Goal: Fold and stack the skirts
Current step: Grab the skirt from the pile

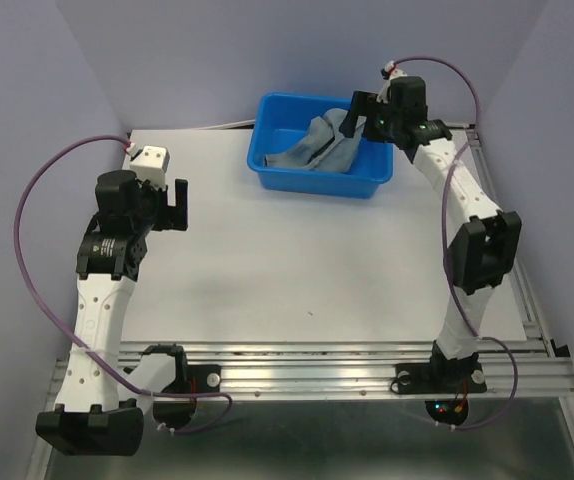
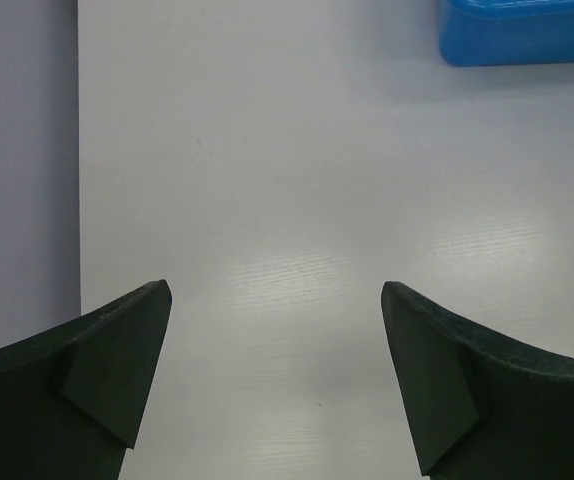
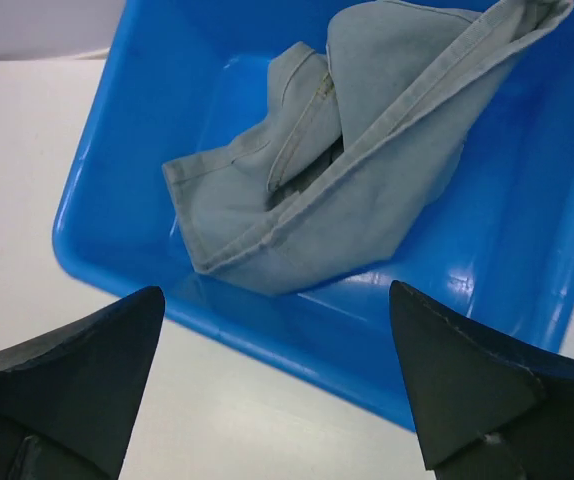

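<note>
Crumpled grey-blue skirts lying inside blue tub at far side of table, right gripper hanging just above tub, jaws spread wide, holding nothing, left gripper over white table surface, jaws spread too, well apart from tub

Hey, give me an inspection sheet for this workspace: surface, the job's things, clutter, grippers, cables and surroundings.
Surface: white table, carrying the tub.
Job's things: skirts, grey-blue, crumpled inside the blue tub at the far side; how many cannot be told; none folded.
Clutter: nothing seen.
Grippers: left gripper open over bare table, empty; right gripper open above the tub, empty.
Cables: left cable, purple, loops beside its arm; right cable arches over its arm.
Surroundings: lilac walls; metal rails at the near edge.
</note>
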Available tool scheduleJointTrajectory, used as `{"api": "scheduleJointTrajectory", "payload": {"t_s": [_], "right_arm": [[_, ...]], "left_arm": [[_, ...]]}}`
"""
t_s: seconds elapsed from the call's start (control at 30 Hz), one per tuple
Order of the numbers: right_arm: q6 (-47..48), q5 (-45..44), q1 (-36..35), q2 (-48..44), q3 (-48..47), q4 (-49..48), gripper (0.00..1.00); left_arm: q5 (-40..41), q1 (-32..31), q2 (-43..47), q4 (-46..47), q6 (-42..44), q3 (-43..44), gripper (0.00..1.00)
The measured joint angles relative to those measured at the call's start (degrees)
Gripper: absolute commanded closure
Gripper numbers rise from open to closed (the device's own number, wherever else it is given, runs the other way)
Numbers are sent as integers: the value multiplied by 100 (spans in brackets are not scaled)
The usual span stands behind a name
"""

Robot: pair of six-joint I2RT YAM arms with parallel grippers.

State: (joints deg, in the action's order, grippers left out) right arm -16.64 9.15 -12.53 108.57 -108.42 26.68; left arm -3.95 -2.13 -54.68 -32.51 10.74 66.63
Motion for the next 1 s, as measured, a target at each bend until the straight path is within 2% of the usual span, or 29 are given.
{"api": "scheduleJointTrajectory", "payload": {"t_s": [0.13, 0.37, 0.57, 0.67, 0.7, 0.77, 0.8, 0.87, 0.9, 1.0], "right_arm": [[-210, -890, -391, 1167, -1145, -42, 6], [-391, -1963, -669, 2634, -2044, -24, 10], [-367, -2662, -704, 3329, -2127, -155, 14], [-304, -2822, -704, 3591, -2197, -339, 34], [-262, -2826, -704, 3654, -2203, -426, 51], [-186, -2828, -704, 3742, -2203, -560, 65], [-151, -2822, -704, 3775, -2203, -651, 77], [-105, -2804, -704, 3775, -2203, -732, 88], [-42, -2780, -704, 3773, -2203, -815, 97], [181, -2621, -704, 3770, -2203, -999, 99]], "left_arm": [[372, 0, -9, 22, -166, -125, 1], [745, 0, -92, 70, -358, -417, 1], [999, 0, -122, 114, -407, -516, 1], [1108, 0, -162, 151, -420, -516, 1], [1167, 0, -179, 153, -420, -516, 1], [1226, 0, -201, 151, -417, -516, 1], [1279, 0, -216, 151, -417, -516, 1], [1340, 0, -221, 151, -415, -516, 1], [1366, 0, -221, 151, -413, -516, 2], [1362, 0, -219, 144, -367, -516, 1]]}}
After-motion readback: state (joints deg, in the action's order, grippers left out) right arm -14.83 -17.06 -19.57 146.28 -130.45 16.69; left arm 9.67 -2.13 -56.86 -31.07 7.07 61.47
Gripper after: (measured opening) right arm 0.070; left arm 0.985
